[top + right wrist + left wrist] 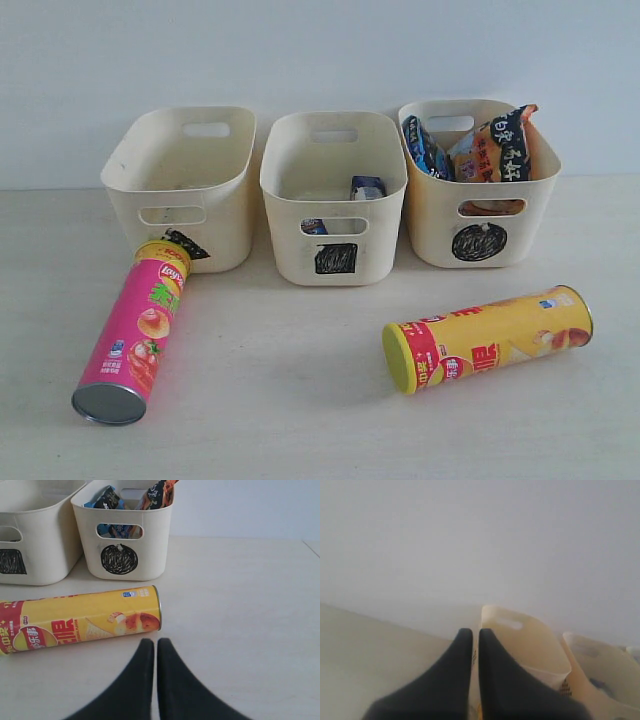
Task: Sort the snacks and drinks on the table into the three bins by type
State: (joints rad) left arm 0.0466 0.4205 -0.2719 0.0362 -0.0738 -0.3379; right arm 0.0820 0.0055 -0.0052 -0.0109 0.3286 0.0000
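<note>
Nearest you lies the pink tube, on its side with its metal end toward the camera and its yellow lid touching the front of the triangle bin, half hiding the mark. It looks headed for that bin, which shows nothing inside. The square bin stands in the middle and the circle bin on the right, all three in a row against the back so their marks face you. The yellow tube lies flat in front of the circle bin, apart from it, so both tubes seem to be what is left to sort. The orange-black packet and blue-black packet stand upright in the circle bin, poking above its rim. The blue-and-white pack sits low in the square bin, and a dark carton shows through its handle cutout. Your left jaws and right jaws are both clenched on nothing; the right pair hangs well back from the yellow tube. The pale, faintly grained table is otherwise bare, backed by a plain grey-white wall.
</note>
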